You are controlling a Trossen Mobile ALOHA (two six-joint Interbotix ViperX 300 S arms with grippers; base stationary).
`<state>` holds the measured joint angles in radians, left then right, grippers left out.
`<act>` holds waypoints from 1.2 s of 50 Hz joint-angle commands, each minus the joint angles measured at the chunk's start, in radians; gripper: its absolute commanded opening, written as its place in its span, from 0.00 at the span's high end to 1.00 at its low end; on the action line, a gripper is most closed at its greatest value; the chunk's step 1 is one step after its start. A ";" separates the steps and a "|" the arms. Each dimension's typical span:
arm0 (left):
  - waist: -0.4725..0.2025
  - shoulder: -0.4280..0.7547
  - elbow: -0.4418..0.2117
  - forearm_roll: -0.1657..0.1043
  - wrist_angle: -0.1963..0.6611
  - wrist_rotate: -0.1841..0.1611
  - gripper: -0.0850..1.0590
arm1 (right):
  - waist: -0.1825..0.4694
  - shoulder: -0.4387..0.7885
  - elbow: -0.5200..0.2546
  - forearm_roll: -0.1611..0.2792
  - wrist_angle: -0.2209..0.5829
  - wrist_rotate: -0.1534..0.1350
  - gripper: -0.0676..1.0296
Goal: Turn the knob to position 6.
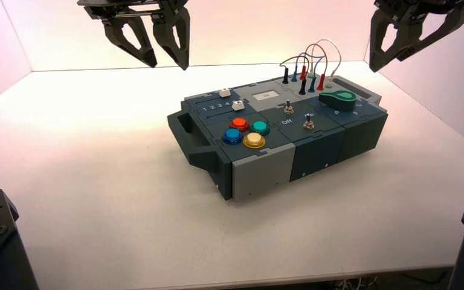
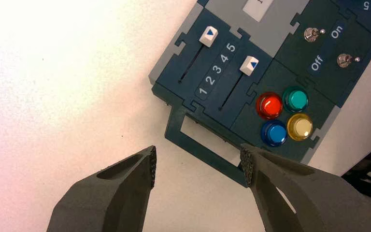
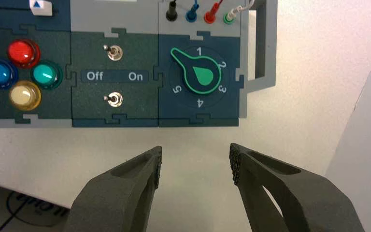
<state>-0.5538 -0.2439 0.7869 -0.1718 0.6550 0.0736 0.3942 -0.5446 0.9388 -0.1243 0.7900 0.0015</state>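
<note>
The knob (image 1: 341, 98) is a green teardrop on the box's right end; in the right wrist view it (image 3: 200, 74) sits in a dial lettered 1 to 5, its pointed end aimed at the unlettered spot between 5 and 1. My right gripper (image 3: 195, 164) is open and empty, held high above the table beside the box's front side; it shows at the top right of the high view (image 1: 414, 45). My left gripper (image 2: 198, 166) is open and empty, high near the box's left handle (image 2: 198, 147), and shows at the top left of the high view (image 1: 164, 54).
The box (image 1: 260, 172) lies turned on the white table. It bears red (image 3: 23, 52), blue (image 3: 0, 73), teal (image 3: 46, 74) and yellow (image 3: 25, 95) buttons, two toggle switches (image 3: 113, 52) by Off/On lettering, two sliders (image 2: 208, 35), and looped wires (image 1: 311, 60). White walls surround the table.
</note>
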 commanded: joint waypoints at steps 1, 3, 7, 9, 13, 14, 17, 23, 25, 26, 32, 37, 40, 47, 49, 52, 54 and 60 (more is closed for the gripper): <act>-0.006 -0.015 -0.002 0.005 -0.006 0.005 0.15 | -0.005 -0.006 -0.015 0.006 -0.038 0.008 0.28; -0.006 -0.015 0.002 0.005 -0.006 0.006 0.15 | -0.005 -0.005 -0.014 0.006 -0.046 0.008 0.28; -0.006 -0.017 0.006 0.006 -0.006 0.008 0.15 | -0.006 0.000 -0.014 0.006 -0.049 0.009 0.28; -0.006 -0.017 0.008 0.006 -0.006 0.008 0.15 | -0.006 0.000 -0.014 0.006 -0.051 0.008 0.28; -0.006 -0.017 0.008 0.005 -0.006 0.008 0.15 | -0.005 0.000 -0.014 0.006 -0.051 0.008 0.28; -0.006 -0.018 0.008 0.005 -0.006 0.008 0.15 | -0.006 0.000 -0.014 0.006 -0.051 0.008 0.28; -0.006 -0.018 0.008 0.005 -0.006 0.008 0.15 | -0.005 -0.002 -0.009 0.006 -0.052 0.008 0.28; -0.006 -0.026 0.015 0.002 -0.009 0.006 0.15 | -0.005 0.000 0.000 0.008 -0.057 0.008 0.28; -0.006 -0.029 0.018 0.002 -0.017 0.006 0.15 | -0.006 0.000 0.000 0.008 -0.058 0.008 0.28; -0.006 -0.032 0.021 0.002 -0.020 0.006 0.15 | -0.005 0.000 0.000 0.008 -0.060 0.008 0.28; -0.006 -0.040 0.031 -0.002 -0.041 0.003 0.15 | -0.005 0.005 0.003 0.012 -0.061 0.008 0.28; -0.006 -0.041 0.031 -0.003 -0.043 0.002 0.15 | -0.005 0.012 0.006 0.017 -0.063 0.008 0.28; -0.008 -0.041 0.029 -0.003 -0.041 0.002 0.15 | -0.006 0.017 0.005 0.017 -0.063 0.008 0.28; -0.012 -0.041 0.032 -0.006 -0.043 0.000 0.15 | -0.005 0.023 0.005 0.017 -0.061 0.008 0.28; -0.012 -0.041 0.037 -0.006 -0.043 0.002 0.15 | -0.006 0.023 0.005 0.017 -0.060 0.008 0.28; -0.012 -0.041 0.038 -0.006 -0.043 0.002 0.15 | -0.005 0.021 0.005 0.017 -0.060 0.009 0.28; -0.014 -0.041 0.038 -0.006 -0.043 0.002 0.15 | -0.006 0.021 0.005 0.017 -0.058 0.008 0.28; -0.017 -0.044 0.037 -0.006 -0.041 0.000 0.15 | -0.005 0.021 0.005 0.018 -0.058 0.009 0.28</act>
<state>-0.5614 -0.2654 0.8376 -0.1764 0.6182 0.0752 0.3942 -0.5185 0.9572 -0.1089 0.7348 0.0046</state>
